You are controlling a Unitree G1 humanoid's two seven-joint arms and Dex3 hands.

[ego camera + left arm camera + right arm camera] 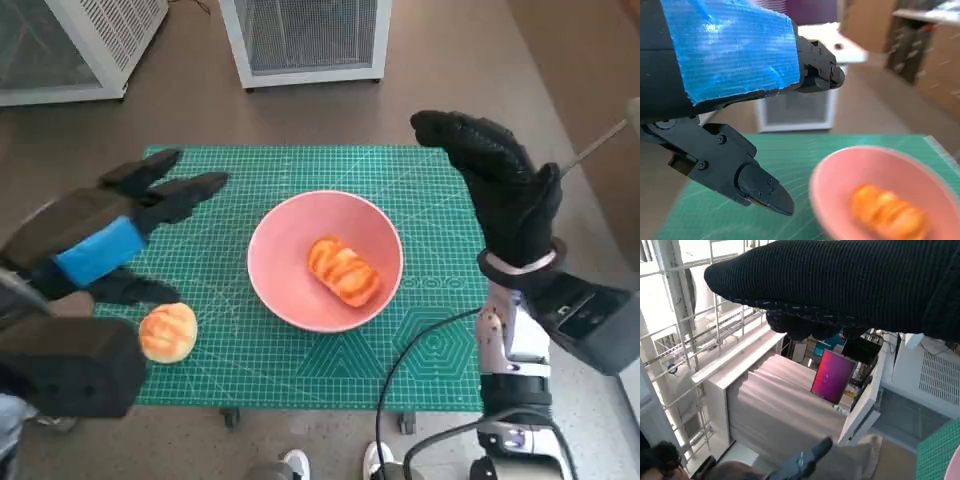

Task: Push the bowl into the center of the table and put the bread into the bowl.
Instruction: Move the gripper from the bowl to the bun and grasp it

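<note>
Already one bread in the bowl, one left out

Nearest, a second bread (168, 332) is seen on the green mat (300, 370), under the left hand (110, 235), whose fingers are spread and empty. It should be gripped gently. Farther, the bowl (325, 260) sits centred, bread inside (344, 270). The right hand (495, 185) is raised, open.

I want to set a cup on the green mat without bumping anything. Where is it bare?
The green cutting mat is bare between the pink bowl and its right edge, below the gloved right hand, and along its near edge. The left side is crowded: the blue-taped left hand hovers above the round bread roll.
</note>
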